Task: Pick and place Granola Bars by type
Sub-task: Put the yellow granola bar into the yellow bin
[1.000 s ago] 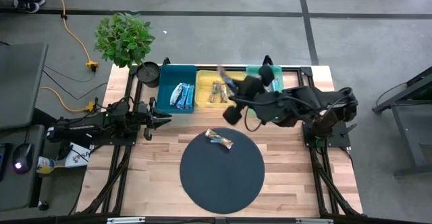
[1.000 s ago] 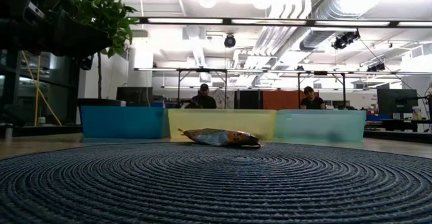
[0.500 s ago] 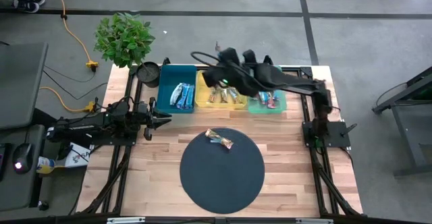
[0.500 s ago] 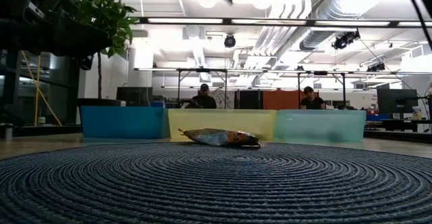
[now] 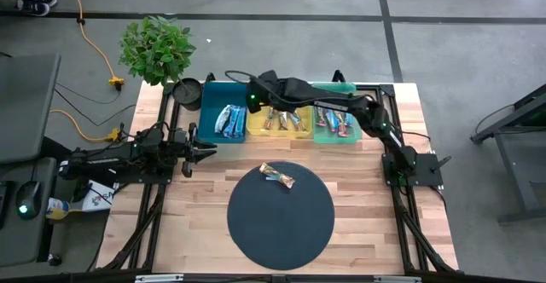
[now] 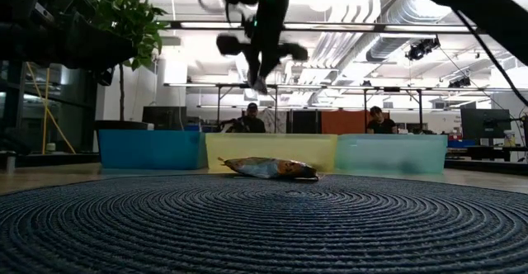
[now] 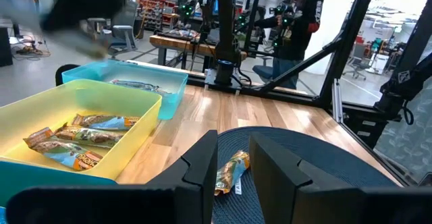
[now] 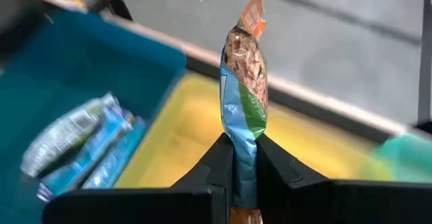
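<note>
My right gripper hangs high over the border of the teal bin and the yellow bin, shut on one granola bar with a blue, green and tan wrapper. In the low view the right gripper shows well above the bins. Another tan-blue bar lies flat on the round dark mat, also seen as the bar in the low view. More bars lie in all three bins. My left gripper waits open at the table's left side, level with the mat. My right gripper pinches the bar between its two fingers at the bar's blue lower end. The fingers point down from above and lie along the bar. The bar is lifted clear and sticks out lengthwise beyond the fingertips, its orange end farthest from them.
The green bin stands to the right of the yellow one, all three in a row along the far edge. A potted plant stands at the far left corner. People show in the room beyond the table. Bare wood lies around the mat.
My right arm has swung out from a folded pose at the table's right, toward the far edge and then left along the bins. Its gripper has come down into the low view and now hangs over the teal and yellow bins.
</note>
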You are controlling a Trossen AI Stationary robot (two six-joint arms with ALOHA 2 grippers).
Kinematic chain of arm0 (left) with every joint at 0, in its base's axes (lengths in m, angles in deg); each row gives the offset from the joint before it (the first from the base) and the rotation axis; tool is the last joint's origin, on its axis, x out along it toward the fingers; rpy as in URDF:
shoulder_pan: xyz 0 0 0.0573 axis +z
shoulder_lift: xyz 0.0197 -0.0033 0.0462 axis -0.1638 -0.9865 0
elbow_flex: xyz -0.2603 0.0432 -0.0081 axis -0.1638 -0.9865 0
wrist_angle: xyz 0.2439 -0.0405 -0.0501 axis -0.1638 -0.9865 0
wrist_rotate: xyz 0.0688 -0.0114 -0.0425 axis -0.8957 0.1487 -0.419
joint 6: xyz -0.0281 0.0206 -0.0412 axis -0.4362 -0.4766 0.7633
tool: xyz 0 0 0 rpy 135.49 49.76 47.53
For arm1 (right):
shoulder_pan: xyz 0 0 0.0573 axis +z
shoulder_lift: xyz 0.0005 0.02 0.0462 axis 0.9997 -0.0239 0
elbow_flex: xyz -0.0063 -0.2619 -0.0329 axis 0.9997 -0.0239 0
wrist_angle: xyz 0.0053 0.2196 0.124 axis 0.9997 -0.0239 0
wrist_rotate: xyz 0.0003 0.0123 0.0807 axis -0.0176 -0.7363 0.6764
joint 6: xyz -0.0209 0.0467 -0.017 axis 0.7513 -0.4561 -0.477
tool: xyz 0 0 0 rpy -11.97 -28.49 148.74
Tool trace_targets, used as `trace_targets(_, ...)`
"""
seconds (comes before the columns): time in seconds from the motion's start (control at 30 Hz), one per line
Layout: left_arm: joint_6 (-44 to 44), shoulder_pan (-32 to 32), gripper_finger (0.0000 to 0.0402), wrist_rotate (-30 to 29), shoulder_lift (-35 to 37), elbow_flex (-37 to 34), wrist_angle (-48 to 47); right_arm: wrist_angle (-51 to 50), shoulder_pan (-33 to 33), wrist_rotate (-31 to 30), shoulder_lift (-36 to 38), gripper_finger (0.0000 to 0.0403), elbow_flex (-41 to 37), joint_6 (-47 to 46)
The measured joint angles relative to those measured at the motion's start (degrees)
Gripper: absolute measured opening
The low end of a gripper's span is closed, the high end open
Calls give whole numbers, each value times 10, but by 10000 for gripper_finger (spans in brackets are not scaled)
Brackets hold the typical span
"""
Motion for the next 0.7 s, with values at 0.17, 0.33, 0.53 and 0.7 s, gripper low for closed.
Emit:
trace_targets(0.17, 0, 0, 82, 0, 0, 0, 0, -37, -3, 21, -39, 33, 0, -47)
trace_targets(0.33, 0, 0, 82, 0, 0, 0, 0, -75, -4, 20, -60, 33, 0, -57)
trace_targets(0.53, 0, 0, 82, 0, 0, 0, 0, -97, -14, 26, -65, 34, 0, -62)
trace_targets(0.7, 0, 0, 82, 0, 0, 0, 0, -120, -21, 34, -65, 35, 0, -90)
